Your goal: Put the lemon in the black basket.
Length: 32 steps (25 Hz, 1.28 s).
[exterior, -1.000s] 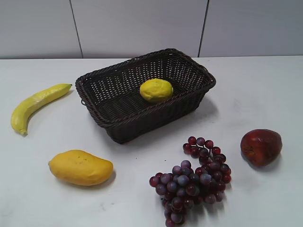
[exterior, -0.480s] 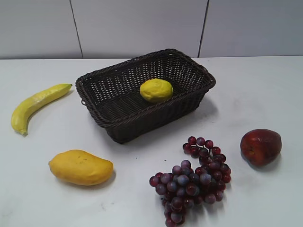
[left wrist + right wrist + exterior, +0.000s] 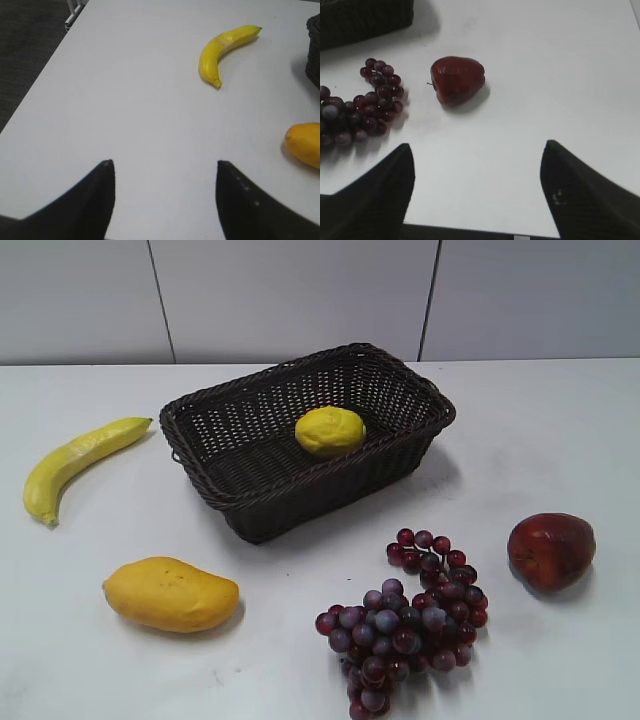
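Inside the basket (image 3: pixel 262 480), near its middle, the lemon (image 3: pixel 329 430) is seen resting. Both the left pincer (image 3: pixel 162 200) and right pincer (image 3: pixel 477 192) are held wide open and empty above the tabletop (image 3: pixel 560 440).

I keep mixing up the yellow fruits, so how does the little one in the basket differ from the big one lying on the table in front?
The small bright yellow oval lemon lies inside the dark woven wicker basket; the larger smooth orange-yellow mango lies on the bare white table. The lemon is rounder, the mango longer. Both are yellow and untouched.
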Each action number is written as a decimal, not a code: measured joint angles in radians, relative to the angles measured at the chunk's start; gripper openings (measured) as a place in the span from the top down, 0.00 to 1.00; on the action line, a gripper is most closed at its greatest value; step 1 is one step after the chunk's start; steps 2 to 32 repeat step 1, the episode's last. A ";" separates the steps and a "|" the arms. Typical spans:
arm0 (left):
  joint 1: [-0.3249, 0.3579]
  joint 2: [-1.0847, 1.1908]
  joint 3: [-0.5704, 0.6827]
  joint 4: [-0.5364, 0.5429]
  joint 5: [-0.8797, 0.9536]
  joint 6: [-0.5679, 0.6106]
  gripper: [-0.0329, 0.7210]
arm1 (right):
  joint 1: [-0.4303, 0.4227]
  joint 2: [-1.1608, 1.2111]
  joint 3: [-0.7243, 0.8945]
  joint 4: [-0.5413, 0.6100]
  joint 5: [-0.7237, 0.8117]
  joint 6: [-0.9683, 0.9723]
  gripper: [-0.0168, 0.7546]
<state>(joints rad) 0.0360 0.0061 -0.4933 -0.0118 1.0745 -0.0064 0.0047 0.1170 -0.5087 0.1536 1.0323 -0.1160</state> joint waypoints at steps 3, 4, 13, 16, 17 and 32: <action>0.000 0.000 0.000 0.000 0.000 0.000 0.33 | 0.000 -0.023 0.000 0.000 0.000 0.000 0.21; 0.000 0.000 0.000 0.000 0.000 0.000 0.33 | 0.000 -0.023 0.000 0.000 0.000 0.000 0.21; 0.000 0.000 0.000 0.000 0.000 0.000 0.33 | 0.000 -0.023 0.000 0.000 0.000 0.000 0.21; 0.000 0.000 0.000 0.000 0.000 0.000 0.33 | 0.000 -0.023 0.000 0.000 0.000 0.000 0.21; 0.000 0.000 0.000 0.000 0.000 0.000 0.33 | 0.000 -0.023 0.000 0.000 0.000 0.000 0.21; 0.000 0.000 0.000 0.000 0.000 0.000 0.33 | 0.000 -0.023 0.000 0.000 0.000 0.000 0.21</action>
